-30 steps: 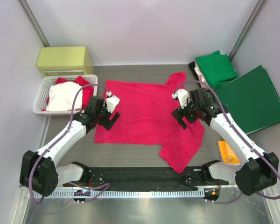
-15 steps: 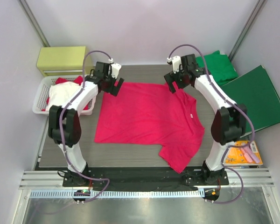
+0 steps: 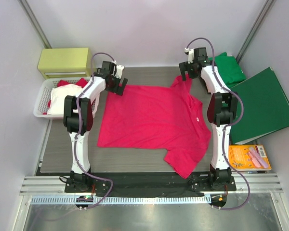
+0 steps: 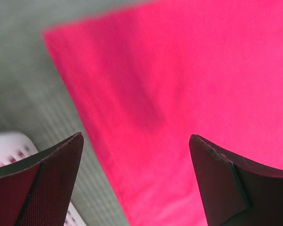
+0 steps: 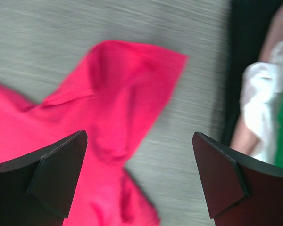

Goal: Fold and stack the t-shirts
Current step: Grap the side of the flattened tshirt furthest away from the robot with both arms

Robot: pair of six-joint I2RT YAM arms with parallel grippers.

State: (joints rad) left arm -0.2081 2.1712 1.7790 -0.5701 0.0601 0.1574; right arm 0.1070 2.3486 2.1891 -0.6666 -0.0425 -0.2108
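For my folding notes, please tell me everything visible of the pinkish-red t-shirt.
The pinkish-red t-shirt is soft cloth, spread flat and unfolded on the grey table. Its hem lies to the left, its neck with a small pale label to the right. One short sleeve points to the far side and is creased, the other to the near edge. The open left gripper hangs over the far hem corner, the open right gripper over the far sleeve; neither holds it.
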